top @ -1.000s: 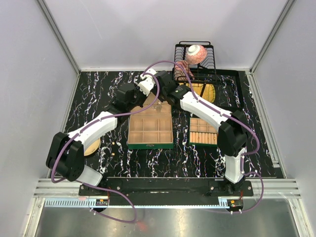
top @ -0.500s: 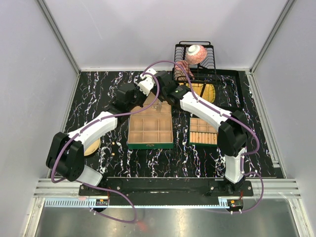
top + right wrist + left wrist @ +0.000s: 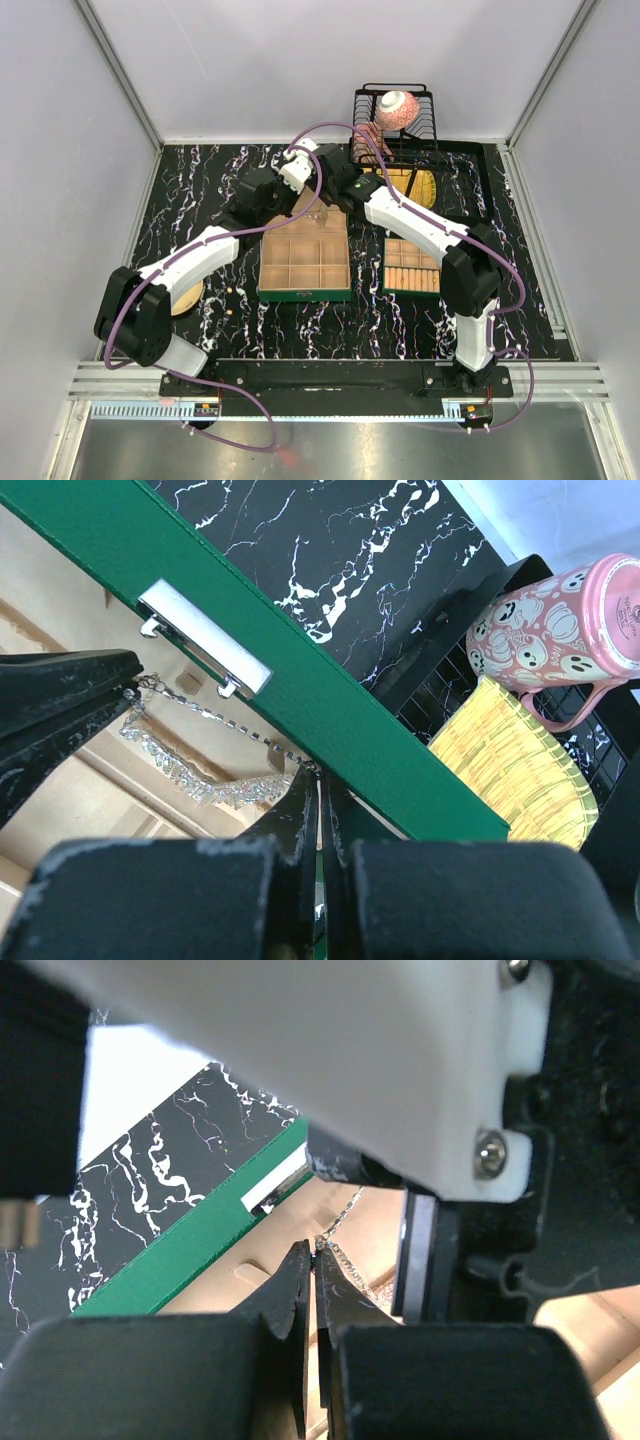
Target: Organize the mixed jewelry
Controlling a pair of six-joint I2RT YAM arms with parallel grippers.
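A thin silvery chain [image 3: 215, 718] from the mixed jewelry hangs stretched between my two grippers. A sparkly section [image 3: 190, 776] of it sags below. My right gripper [image 3: 320, 772] is shut on one end of the chain. My left gripper [image 3: 315, 1251] is shut on the other end [image 3: 343, 1214]. Both grippers meet over the back edge of the large green box [image 3: 303, 292], above its beige lining, in the top view. The box's raised green lid [image 3: 330, 695] carries a silver clasp [image 3: 205, 638]. Other pieces are too small to make out.
A smaller green box [image 3: 410, 290] lies to the right of the large one. A black wire rack [image 3: 425, 135] at the back holds a pink mug [image 3: 555, 640], with a yellow woven plate [image 3: 520, 770] beside it. A round tan disc [image 3: 188, 299] lies under the left arm.
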